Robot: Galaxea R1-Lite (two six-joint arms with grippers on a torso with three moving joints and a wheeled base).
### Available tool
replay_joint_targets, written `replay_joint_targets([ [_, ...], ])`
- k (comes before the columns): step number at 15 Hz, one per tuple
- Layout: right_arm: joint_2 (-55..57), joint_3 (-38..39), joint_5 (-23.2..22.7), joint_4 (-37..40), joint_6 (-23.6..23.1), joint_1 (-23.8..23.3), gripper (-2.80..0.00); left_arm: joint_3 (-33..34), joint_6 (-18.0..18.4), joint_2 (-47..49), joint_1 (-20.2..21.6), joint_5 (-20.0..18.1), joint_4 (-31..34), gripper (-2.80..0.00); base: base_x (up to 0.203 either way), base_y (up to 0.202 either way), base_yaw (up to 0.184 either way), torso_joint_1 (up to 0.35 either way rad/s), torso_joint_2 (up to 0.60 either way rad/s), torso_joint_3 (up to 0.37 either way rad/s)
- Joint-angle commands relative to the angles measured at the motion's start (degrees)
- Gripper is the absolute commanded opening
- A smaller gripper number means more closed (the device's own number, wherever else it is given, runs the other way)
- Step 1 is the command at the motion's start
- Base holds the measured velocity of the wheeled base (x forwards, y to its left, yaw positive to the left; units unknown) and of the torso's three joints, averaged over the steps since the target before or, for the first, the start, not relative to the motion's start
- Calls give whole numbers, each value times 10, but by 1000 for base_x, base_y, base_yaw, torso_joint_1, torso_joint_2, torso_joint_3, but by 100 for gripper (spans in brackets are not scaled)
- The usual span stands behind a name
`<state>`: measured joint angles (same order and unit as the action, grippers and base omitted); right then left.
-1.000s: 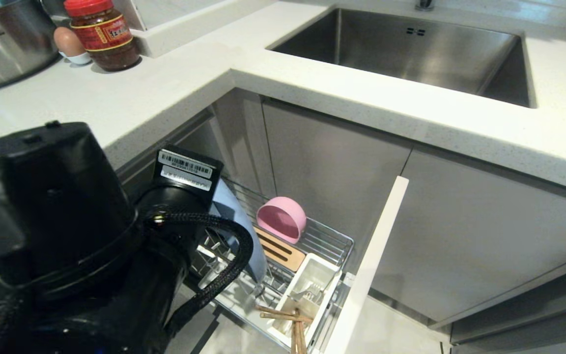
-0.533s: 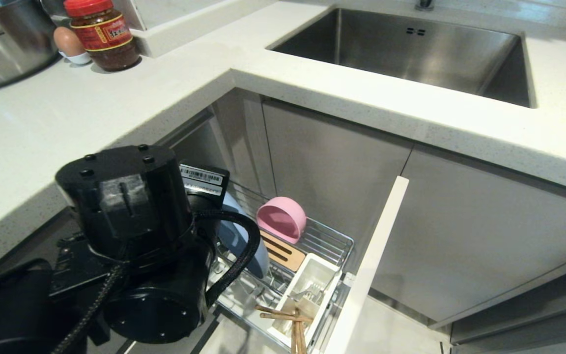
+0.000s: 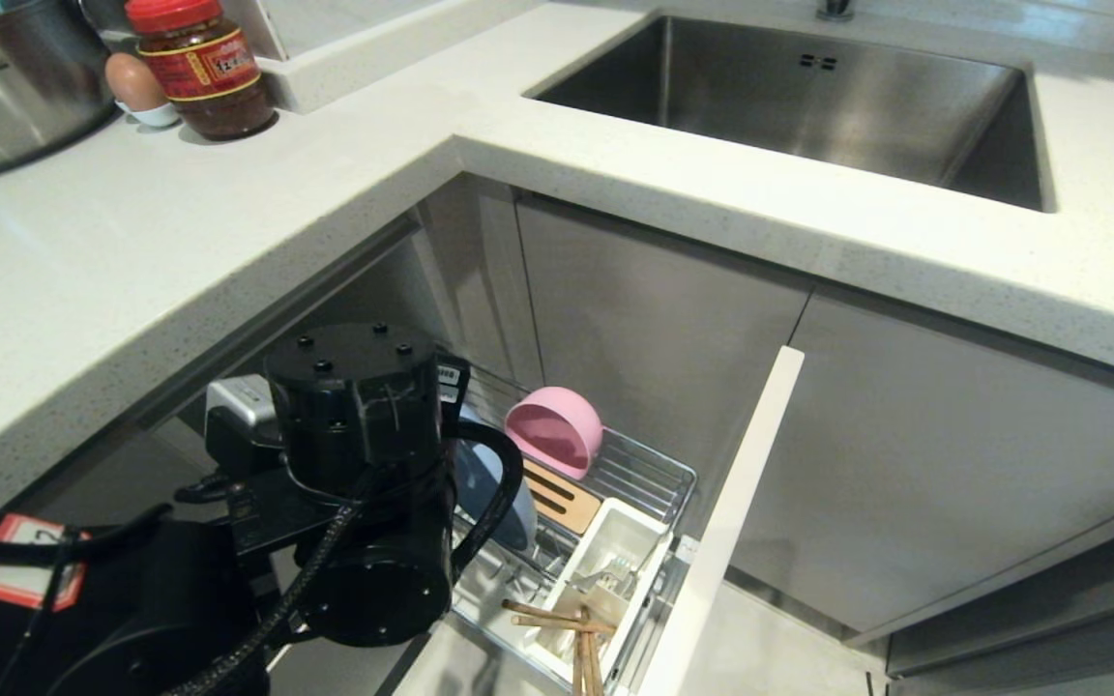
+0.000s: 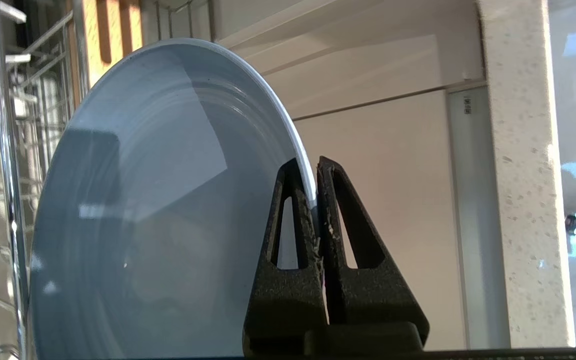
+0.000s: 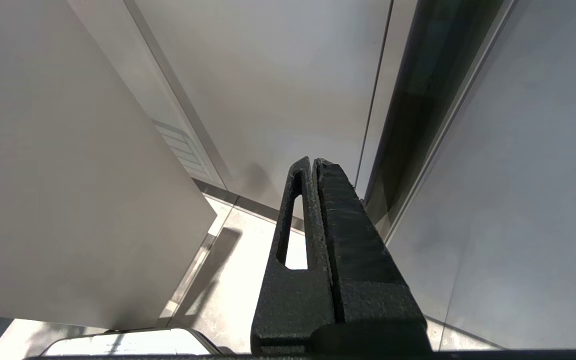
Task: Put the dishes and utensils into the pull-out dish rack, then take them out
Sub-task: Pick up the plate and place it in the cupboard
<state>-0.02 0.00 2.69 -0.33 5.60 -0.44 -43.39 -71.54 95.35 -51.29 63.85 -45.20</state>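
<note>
Pinching the light-blue plate [image 4: 168,210] at its rim, the left gripper [image 4: 316,170] stands closed on it; plate stands edgewise over the pull-out dish rack [image 3: 654,474], beside the pink bowl [image 3: 554,430].

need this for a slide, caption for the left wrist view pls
Left gripper shut on the rim of the light-blue plate, beside the wire dish rack.
</note>
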Motion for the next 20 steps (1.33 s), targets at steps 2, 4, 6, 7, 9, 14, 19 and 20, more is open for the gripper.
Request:
replay_joint_targets([
  [2, -2, 0, 0, 0, 0, 0, -280, 2, -26, 14, 8, 3, -2, -280, 0, 0, 0, 0, 0, 0],
  [4, -2, 0, 0, 0, 0, 0, -280, 3, -28, 24, 10, 3, 5, -280, 0, 0, 0, 0, 0, 0],
  [6, -2, 0, 0, 0, 0, 0, -280, 3, -38, 28, 13, 2, 12, -280, 0, 0, 0, 0, 0, 0],
  [7, -2, 0, 0, 0, 0, 0, -280, 3, -39, 31, 15, 2, 16, -280, 0, 0, 0, 0, 0, 0],
  [9, -2, 0, 0, 0, 0, 0, -280, 3, -40, 40, 20, 1, 18, -280, 0, 0, 0, 0, 0, 0],
  [14, -2, 0, 0, 0, 0, 0, -280, 4, -41, 54, 28, 0, 19, -280, 0, 0, 0, 0, 0, 0],
  [19, -2, 0, 0, 0, 0, 0, -280, 8, -42, 68, 35, 1, 18, -280, 0, 0, 0, 0, 0, 0],
  [20, -2, 0, 0, 0, 0, 0, -280, 8, -42, 70, 38, 0, 18, -280, 0, 0, 0, 0, 0, 0],
])
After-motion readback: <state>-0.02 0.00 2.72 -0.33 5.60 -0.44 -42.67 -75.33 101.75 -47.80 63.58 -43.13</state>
